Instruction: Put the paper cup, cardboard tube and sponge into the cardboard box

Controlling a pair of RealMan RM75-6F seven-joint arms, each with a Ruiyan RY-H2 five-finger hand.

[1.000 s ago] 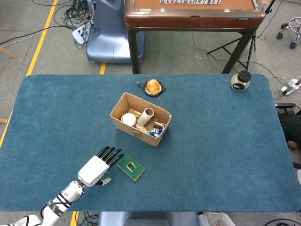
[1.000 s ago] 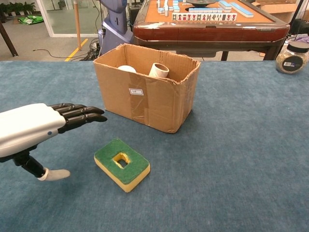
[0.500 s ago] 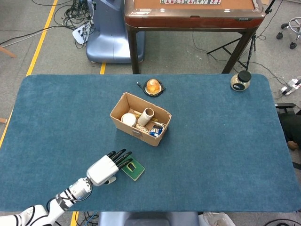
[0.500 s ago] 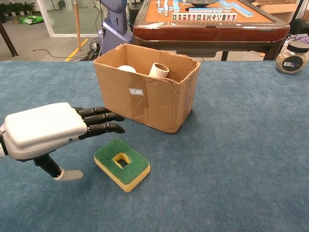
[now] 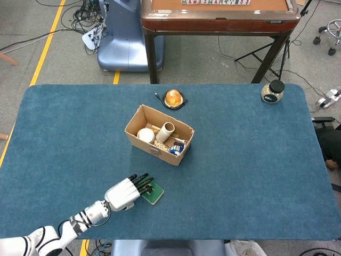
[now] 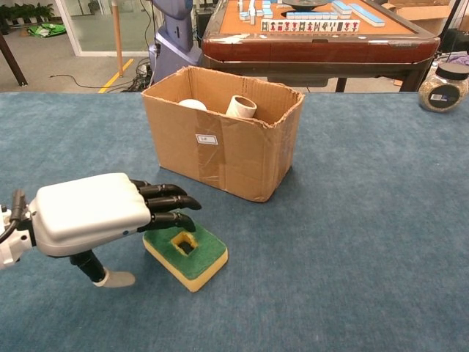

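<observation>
The green-and-yellow sponge [image 6: 192, 254] [image 5: 153, 192] lies flat on the blue table in front of the cardboard box [image 6: 223, 152] [image 5: 154, 150]. My left hand [image 6: 102, 213] [image 5: 128, 192] hovers over the sponge's left end, fingers spread and reaching across its far corner, thumb hanging down beside it; it holds nothing. Inside the box stand the white paper cup [image 6: 193, 105] [image 5: 145, 134] and the cardboard tube [image 6: 241, 107] [image 5: 166, 131]. My right hand shows in neither view.
An orange round object [image 5: 174, 97] sits on a dark ring behind the box. A glass jar with a black lid [image 5: 273, 92] [image 6: 443, 86] stands at the far right corner. A mahjong table [image 6: 315, 29] stands beyond the far edge.
My left hand has moved right and down, from beside the sponge to over its left end. The sponge has not moved.
</observation>
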